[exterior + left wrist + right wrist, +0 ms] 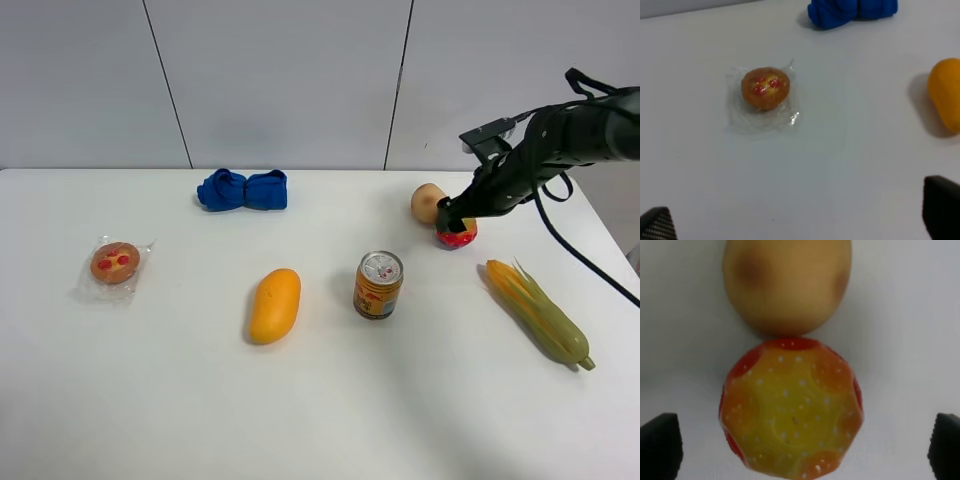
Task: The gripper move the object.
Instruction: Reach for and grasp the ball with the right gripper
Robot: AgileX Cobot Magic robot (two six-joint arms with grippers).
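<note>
Right wrist shows claw [802, 446] spread astride the object [791, 412] (exterior high only partly hides it)

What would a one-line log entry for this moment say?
right gripper: open, straddling red-yellow fruit | red-yellow fruit: on table, next to tan fruit | left gripper: open, empty

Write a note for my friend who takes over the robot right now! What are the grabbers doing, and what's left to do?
Right gripper: open, black fingers either side of the small round red toy fruit with a yellow dimpled top, not gripping yet.
Left gripper: open, holding nothing, above the white table near a plastic-wrapped round pastry.
The toy fruit sits on the table, seemingly touching a plain tan round fruit.
Done: approach. Left: close on it, lift, move it; destination not shown.
</note>
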